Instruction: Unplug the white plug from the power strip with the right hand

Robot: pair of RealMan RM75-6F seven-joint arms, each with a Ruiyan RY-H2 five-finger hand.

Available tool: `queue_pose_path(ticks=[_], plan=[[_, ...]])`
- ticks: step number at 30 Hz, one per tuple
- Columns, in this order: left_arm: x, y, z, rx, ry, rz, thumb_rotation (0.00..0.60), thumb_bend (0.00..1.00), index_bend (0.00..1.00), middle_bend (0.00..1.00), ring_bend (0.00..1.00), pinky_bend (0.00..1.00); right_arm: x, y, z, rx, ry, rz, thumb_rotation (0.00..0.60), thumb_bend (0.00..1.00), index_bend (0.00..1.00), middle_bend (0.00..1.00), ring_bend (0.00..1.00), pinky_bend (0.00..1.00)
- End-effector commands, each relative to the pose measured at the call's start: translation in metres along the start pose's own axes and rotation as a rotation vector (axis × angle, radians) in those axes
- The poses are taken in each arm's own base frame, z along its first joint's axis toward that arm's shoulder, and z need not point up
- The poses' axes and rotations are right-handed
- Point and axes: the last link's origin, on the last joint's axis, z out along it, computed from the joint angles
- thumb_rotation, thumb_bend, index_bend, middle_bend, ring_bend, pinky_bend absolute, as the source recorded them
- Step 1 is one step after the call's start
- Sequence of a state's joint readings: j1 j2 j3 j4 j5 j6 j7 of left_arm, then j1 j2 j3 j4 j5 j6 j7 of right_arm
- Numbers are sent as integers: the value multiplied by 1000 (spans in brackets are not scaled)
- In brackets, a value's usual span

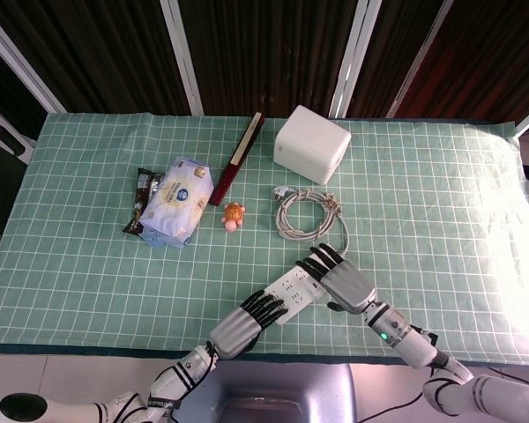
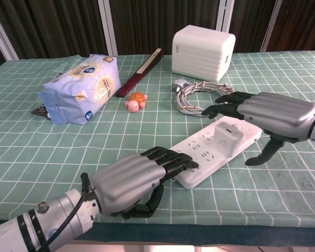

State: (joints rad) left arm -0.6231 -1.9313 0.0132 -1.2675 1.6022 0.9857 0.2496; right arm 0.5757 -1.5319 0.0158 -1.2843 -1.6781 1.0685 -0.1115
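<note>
Power strip: the white power strip (image 2: 212, 152) lies diagonally on the worktop (image 1: 441, 211), close to the near edge, at 6 o'clock of the cable coil.
White plug: the white plug (image 2: 227, 133) sits in a socket near the far-right end of the strip, upright.
Right robot hand: the right robot hand (image 2: 268, 116) hovers flat just above the plug with its fingers (image 2: 223, 102) stretched out and apart, thumb pointing down at the right side of the strip; released, it grasps nothing. In the head view the plug still shows beside this robot hand's fingers.
Left robot hand: the left robot hand (image 2: 134, 178) rests with its fingertips on the near-left end of the strip, palm down; released, nothing is enclosed in it.
Edges and open room: bare checkered cloth lies at 3 o'clock of the strip, out to the right edge; the near edge is just behind both wrists.
In the way: a grey cable coil (image 1: 307, 213) lies just beside the right fingertips, at 12 o'clock of the plug.
Further things: a white box (image 1: 311, 144), a dark red flat bar (image 1: 238, 157), a small toy turtle (image 1: 234, 216), a tissue pack (image 1: 179, 201) and a dark snack wrapper (image 1: 144, 197) stay well apart, from 10 to 12 o'clock.
</note>
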Motion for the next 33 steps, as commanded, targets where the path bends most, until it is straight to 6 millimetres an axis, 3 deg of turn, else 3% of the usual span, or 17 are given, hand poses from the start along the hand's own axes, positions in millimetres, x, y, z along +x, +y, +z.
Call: queue_pose_path(ticks=[1, 21, 33], plan=[[0, 0, 0, 2, -3, 4, 600, 887, 0, 22, 0, 73, -3, -4, 4, 6, 2, -1, 600, 137, 289, 314, 106, 178], [1, -3, -3, 10, -14, -5, 600, 887, 0, 24, 0, 74, -6, -14, 19, 53, 39, -5, 600, 316, 440, 386, 192, 291], [-1, -4, -6, 11, -13, 9, 600, 886, 0, 23, 0, 74, -5, -15, 19, 51, 41, -10, 600, 355, 545, 435, 247, 334]])
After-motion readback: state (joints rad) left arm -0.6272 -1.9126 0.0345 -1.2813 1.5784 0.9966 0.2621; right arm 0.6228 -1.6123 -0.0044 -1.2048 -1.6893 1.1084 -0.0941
